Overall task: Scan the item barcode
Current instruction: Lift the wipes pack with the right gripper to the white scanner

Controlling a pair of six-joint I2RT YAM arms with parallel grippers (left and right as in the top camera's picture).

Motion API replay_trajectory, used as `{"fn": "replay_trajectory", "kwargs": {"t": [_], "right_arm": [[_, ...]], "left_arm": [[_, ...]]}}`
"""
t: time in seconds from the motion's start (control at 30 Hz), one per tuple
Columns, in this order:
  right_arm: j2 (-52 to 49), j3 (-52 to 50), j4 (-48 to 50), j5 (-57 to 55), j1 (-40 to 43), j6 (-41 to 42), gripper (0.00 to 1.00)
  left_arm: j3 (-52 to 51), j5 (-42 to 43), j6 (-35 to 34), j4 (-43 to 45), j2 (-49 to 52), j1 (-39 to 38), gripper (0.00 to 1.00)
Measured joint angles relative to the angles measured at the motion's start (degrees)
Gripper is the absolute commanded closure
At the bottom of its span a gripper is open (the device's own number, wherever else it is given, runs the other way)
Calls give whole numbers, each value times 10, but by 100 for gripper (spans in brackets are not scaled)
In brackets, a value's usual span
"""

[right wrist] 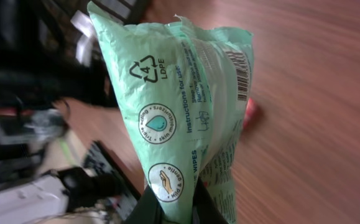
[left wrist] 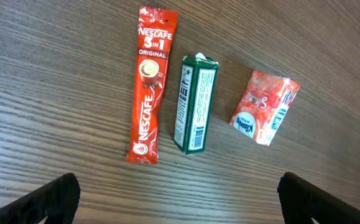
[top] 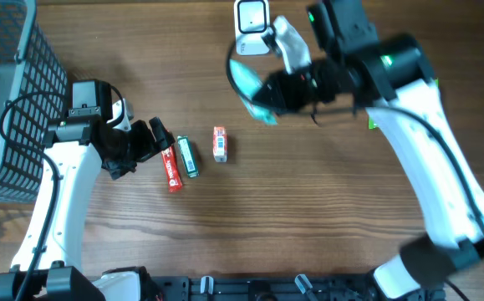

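**Wipes pack pinched in the right gripper, off the table**

Far left, a dark mesh basket (top: 7,109) is cut off by the frame. The left gripper (left wrist: 186,202) hangs wide open near a glossy red coffee stick (left wrist: 148,84), a green carton (left wrist: 192,106) and a crinkled orange packet (left wrist: 265,106) on the wood-grain table (top: 325,217). Further right, the right gripper (right wrist: 176,205) clamps the soft green wipes pack (right wrist: 186,106), raised beside a white boxy device (top: 252,18). The pack's barcode (right wrist: 240,74) runs along one edge, and the right fingers are mostly hidden.
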State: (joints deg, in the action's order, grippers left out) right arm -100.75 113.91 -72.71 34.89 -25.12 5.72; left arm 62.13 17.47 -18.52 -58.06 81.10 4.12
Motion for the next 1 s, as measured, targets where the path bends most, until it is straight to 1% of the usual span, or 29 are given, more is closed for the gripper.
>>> {"fn": "replay_trajectory", "kwargs": {"t": [0.07, 0.1, 0.17, 0.23, 0.33, 0.4, 0.43, 0.47, 0.53, 0.6, 0.63, 0.67, 0.77, 0.87, 0.93, 1.0], "right_arm": [[-52, 13, 40, 67, 30, -1, 96], [-79, 16, 79, 114, 54, 0, 96], [-114, 17, 130, 161, 83, 1, 96], [-181, 22, 260, 230, 119, 20, 96], [-271, 22, 453, 296, 131, 84, 96], [-320, 22, 576, 321, 130, 151, 96], [-351, 21, 668, 333, 130, 203, 96], [-377, 20, 736, 343, 130, 256, 96], [-431, 22, 906, 360, 134, 374, 96], [-469, 21, 1005, 368, 144, 473, 96], [-485, 21, 1034, 371, 150, 520, 96], [-497, 21, 1042, 371, 156, 549, 95], [-530, 22, 1045, 371, 176, 608, 96], [-539, 22, 1039, 370, 183, 635, 95], [-539, 22, 1025, 367, 183, 639, 96], [-539, 23, 975, 360, 183, 643, 96]], "left_arm": [[0, 0, 0, 0, 0, 0, 0], [0, 0, 0, 0, 0, 0, 0], [0, 0, 0, 0, 0, 0, 0], [0, 0, 0, 1, 0, 0, 0], [0, 0, 0, 1, 0, 0, 0], [0, 0, 0, 0, 0, 0, 0], [0, 0, 0, 1, 0, 0, 0], [0, 0, 0, 1, 0, 0, 0], [0, 0, 0, 1, 0, 0, 0], [0, 0, 0, -1, 0, 0, 0], [0, 0, 0, 0, 0, 0, 0], [0, 0, 0, 0, 0, 0, 0], [0, 0, 0, 0, 0, 0, 0], [0, 0, 0, 0, 0, 0, 0], [0, 0, 0, 0, 0, 0, 0], [0, 0, 0, 0, 0, 0, 0]]}}
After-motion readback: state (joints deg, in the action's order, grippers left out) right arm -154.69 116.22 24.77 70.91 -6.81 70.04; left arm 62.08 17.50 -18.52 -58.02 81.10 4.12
